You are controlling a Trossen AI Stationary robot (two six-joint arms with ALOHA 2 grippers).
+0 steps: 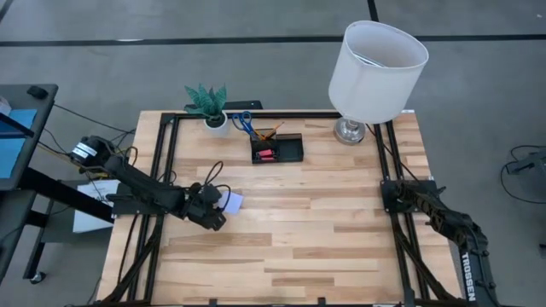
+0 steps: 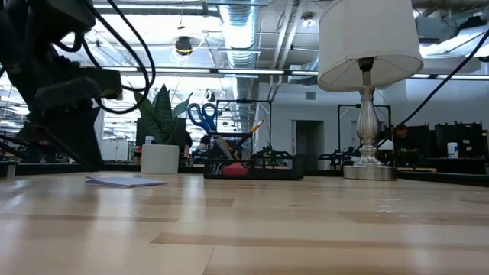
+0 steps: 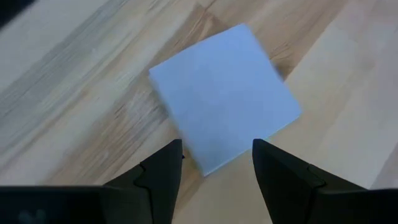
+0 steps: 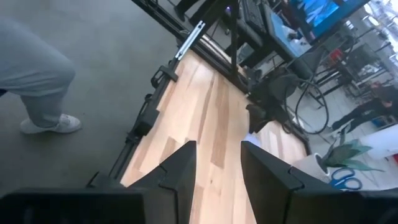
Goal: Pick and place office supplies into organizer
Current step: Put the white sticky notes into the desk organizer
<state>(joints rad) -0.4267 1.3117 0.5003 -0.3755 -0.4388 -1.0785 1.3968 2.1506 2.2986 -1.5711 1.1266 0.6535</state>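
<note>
The left gripper hangs spread over the lavender note pad, which lies flat on the table at eight o'clock from the organizer. Its fingers don't hide the pad's near corner. The right gripper waits at the table's four o'clock edge, fingers parted.

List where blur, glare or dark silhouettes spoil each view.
Left wrist view: the note pad looks soft and smeared along its edges, the wood grain streaked. Low view: bright ceiling lights glare behind, leaving the left arm a dark silhouette, the near tabletop blurred. Right wrist view: the room beyond looks streaked. High view: evenly lit; the lamp shade is bright white.
</note>
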